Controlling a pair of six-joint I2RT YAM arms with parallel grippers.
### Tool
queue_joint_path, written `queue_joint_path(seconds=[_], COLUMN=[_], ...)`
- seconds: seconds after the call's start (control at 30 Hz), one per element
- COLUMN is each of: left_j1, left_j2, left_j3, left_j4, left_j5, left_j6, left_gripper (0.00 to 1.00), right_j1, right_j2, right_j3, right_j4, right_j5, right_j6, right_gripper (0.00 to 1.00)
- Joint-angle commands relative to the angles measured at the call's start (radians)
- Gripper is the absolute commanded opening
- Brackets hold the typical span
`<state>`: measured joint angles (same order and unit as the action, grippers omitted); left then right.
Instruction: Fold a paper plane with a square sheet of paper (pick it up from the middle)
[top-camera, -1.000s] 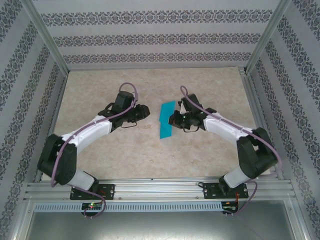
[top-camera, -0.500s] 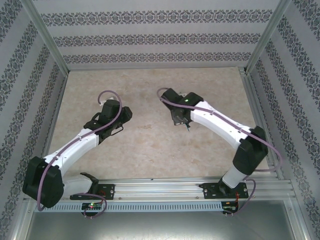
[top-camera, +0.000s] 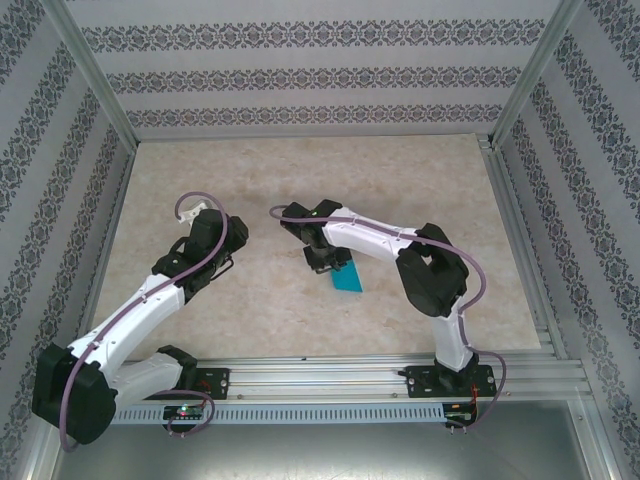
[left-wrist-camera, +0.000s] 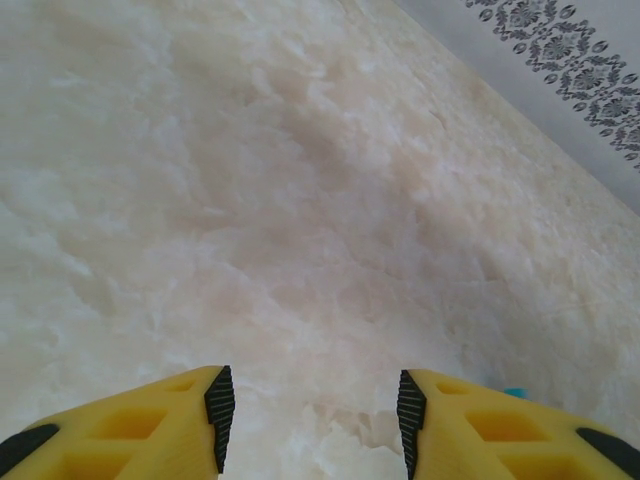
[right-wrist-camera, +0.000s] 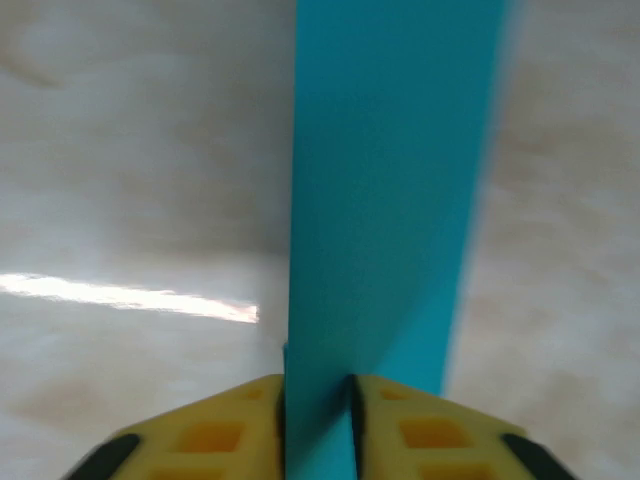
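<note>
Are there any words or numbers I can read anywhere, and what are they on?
None can be read. The blue paper is plain, and the walls carry only a flowery pattern, no letters.

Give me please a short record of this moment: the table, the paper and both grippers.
table: pale marble pattern
blue paper: a narrow strip, near the middle of the table
left gripper: open, nothing between its jaws, over bare table
right gripper: at the blue paper, jaws slightly apart, the paper showing in the gap
</note>
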<state>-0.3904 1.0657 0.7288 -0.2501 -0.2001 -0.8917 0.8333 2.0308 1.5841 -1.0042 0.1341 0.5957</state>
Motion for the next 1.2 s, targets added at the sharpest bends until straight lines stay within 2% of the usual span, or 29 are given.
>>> queue_joint_path(seconds=[0.0,0.07,0.13,0.23,0.37,0.5,0.6,0.83,0.97,1.17], left_j1=[0.012,0.013,0.012,0.013,0.013,0.013,0.013,-0.003,-0.021,-0.043], left_j2=[-0.013,-0.005,0.005,0.048,0.159,0.272,0.359,0.534,0.623,0.768], left_j3=[-0.008,0.000,0.006,0.020,0.057,0.095,0.139,0.254,0.332,0.459], left_j4=[-0.031,-0.034,-0.024,-0.004,0.045,0.098,0.118,0.109,0.089,0.068], left_j5=[-0.013,-0.006,0.012,0.063,0.215,0.361,0.472,0.645,0.702,0.769], left_j6=[-0.014,-0.008,0.007,0.026,0.051,0.066,0.075,0.102,0.125,0.140], left_gripper=[0.51,0.51,0.53,0.54,0.54,0.52,0.50,0.45,0.40,0.31], right_j1=[-0.015,-0.042,-0.083,-0.167,-0.240,-0.246,-0.244,-0.201,-0.192,-0.252], right_j2=[-0.060,-0.133,-0.208,-0.287,-0.295,-0.247,-0.218,-0.169,-0.230,-0.415], right_j3=[-0.068,-0.176,-0.284,-0.452,-0.617,-0.654,-0.689,-0.774,-0.786,-0.819], right_j4=[0.244,0.392,0.504,0.673,0.886,0.927,0.962,1.162,1.208,1.110], right_j5=[-0.306,-0.412,-0.436,-0.516,-0.645,-0.644,-0.588,-0.477,-0.484,-0.493], right_j6=[0.040,0.076,0.113,0.162,0.227,0.256,0.318,0.575,0.529,0.410], right_gripper=[0.33,0.40,0.41,0.33,0.24,0.18,0.17,0.17,0.22,0.28])
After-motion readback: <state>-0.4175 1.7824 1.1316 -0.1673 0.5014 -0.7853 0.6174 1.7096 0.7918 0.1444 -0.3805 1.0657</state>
